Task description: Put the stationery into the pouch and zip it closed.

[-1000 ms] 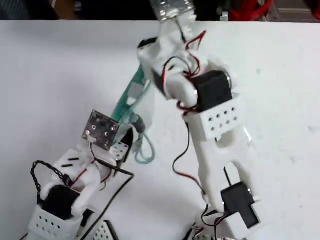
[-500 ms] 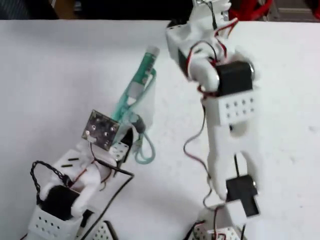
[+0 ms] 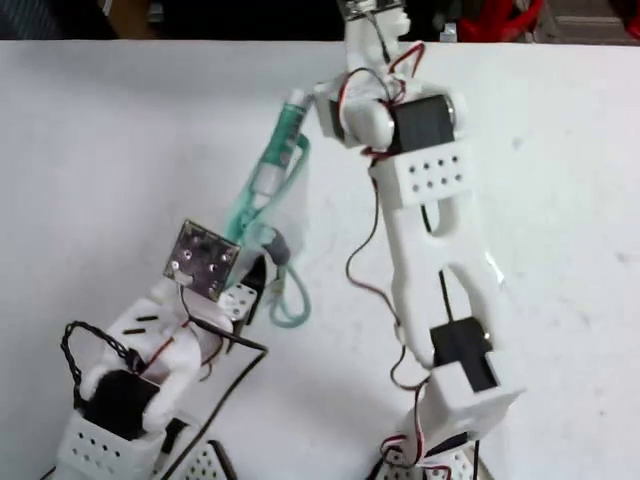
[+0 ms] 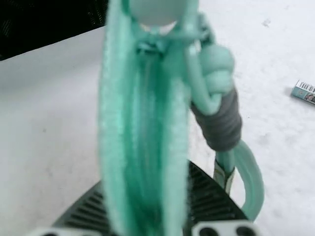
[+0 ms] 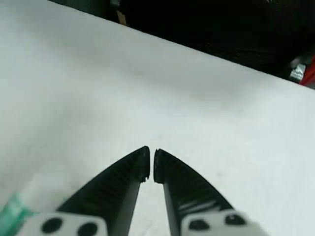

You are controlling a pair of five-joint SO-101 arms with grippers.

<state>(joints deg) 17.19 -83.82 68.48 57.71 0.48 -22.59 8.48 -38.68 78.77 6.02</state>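
Note:
The clear pouch [image 3: 285, 205] with a teal zipper [image 4: 142, 128] lies slanted across the table's middle. A teal pen-like item [image 3: 288, 125] lies along its far end. My left gripper [image 3: 255, 285] is shut on the pouch's near end by the zipper, where a teal cord loop [image 3: 290, 300] with a grey wrap [image 4: 221, 123] hangs. My right arm [image 3: 425, 160] stretches to the far side, just right of the pouch's far tip. Its gripper [image 5: 151, 164] hovers over bare table, shut with nothing between the fingers.
A small teal-and-white item with a barcode label [image 4: 305, 92] lies on the white table [image 3: 120, 150] beyond the pouch in the left wrist view. The dark far table edge [image 5: 206, 39] is close ahead of the right gripper. Loose cables [image 3: 375, 290] trail beside the right arm.
The right arm lifted off the pouch's far end, swung right, then came back a little left beside it. The pouch's far tip is uncovered. The left arm has not moved.

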